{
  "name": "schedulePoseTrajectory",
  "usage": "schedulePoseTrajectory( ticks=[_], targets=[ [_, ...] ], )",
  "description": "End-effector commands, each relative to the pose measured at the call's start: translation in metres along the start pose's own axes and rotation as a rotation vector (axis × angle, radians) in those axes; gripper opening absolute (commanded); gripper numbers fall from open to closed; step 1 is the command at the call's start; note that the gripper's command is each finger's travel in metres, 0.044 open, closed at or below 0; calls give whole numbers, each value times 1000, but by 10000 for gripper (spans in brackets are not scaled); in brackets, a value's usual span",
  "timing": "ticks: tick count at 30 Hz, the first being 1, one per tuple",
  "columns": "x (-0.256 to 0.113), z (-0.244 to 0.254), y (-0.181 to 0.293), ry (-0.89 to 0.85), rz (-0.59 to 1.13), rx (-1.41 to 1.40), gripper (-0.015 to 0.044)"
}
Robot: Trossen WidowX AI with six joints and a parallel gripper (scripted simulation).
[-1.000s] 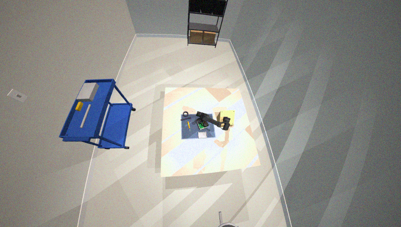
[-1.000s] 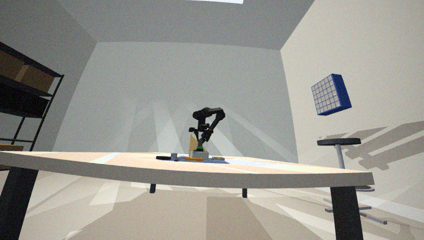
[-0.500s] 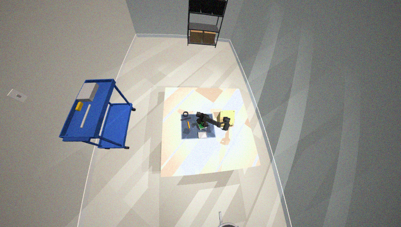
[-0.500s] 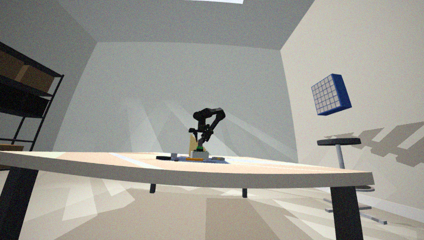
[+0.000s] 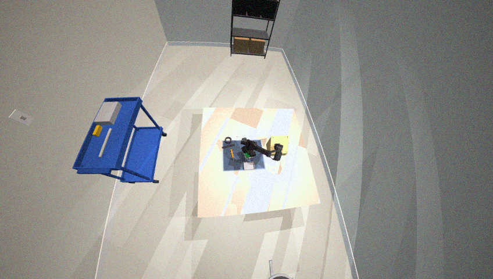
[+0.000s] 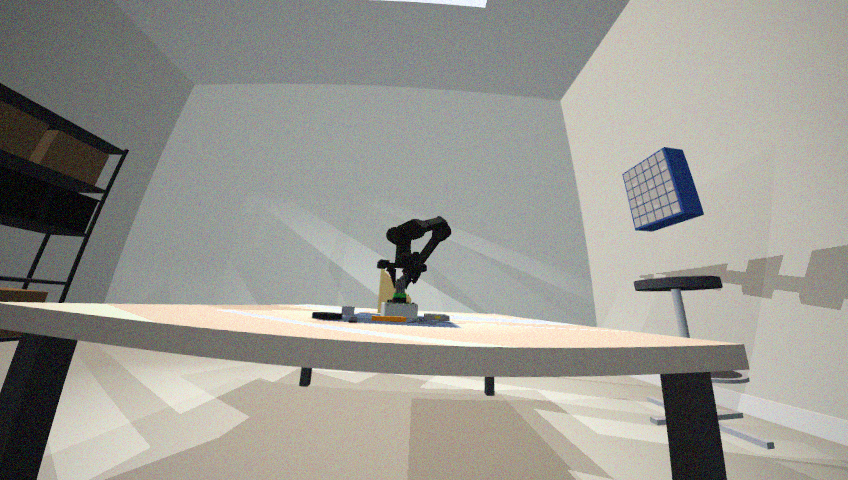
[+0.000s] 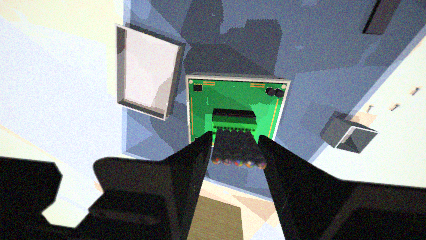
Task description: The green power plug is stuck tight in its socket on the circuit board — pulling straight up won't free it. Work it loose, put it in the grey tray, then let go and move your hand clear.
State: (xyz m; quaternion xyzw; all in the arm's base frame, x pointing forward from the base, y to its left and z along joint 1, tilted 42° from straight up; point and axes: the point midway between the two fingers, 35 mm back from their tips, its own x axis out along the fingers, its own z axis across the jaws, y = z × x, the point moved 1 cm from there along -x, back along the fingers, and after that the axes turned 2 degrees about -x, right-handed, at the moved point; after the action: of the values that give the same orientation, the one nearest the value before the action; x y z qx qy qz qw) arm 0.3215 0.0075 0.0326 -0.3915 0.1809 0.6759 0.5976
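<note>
The green power plug (image 6: 399,295) (image 7: 234,123), with its dark wires, sits at the black socket (image 7: 234,113) on the circuit board (image 5: 247,155) (image 7: 205,111). The jaws (image 5: 248,152) (image 6: 401,290) stand partly spread, one on each side of the plug; whether they pinch it, I cannot tell. The grey tray (image 5: 243,166) (image 7: 175,82) lies beside the board, apart from it. Across the board from the tray is a small grey box (image 7: 334,131). The board rests on the blue mat (image 5: 238,166) (image 7: 315,75) on the counter (image 5: 221,203) (image 6: 368,356).
</note>
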Motion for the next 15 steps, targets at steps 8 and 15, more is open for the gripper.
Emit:
schedulePoseTrajectory(
  ticks=[8, 15],
  targets=[
    [1, 0, 0, -3, -1, 7, 0],
    [1, 0, 0, -3, -1, 7, 0]
  ],
)
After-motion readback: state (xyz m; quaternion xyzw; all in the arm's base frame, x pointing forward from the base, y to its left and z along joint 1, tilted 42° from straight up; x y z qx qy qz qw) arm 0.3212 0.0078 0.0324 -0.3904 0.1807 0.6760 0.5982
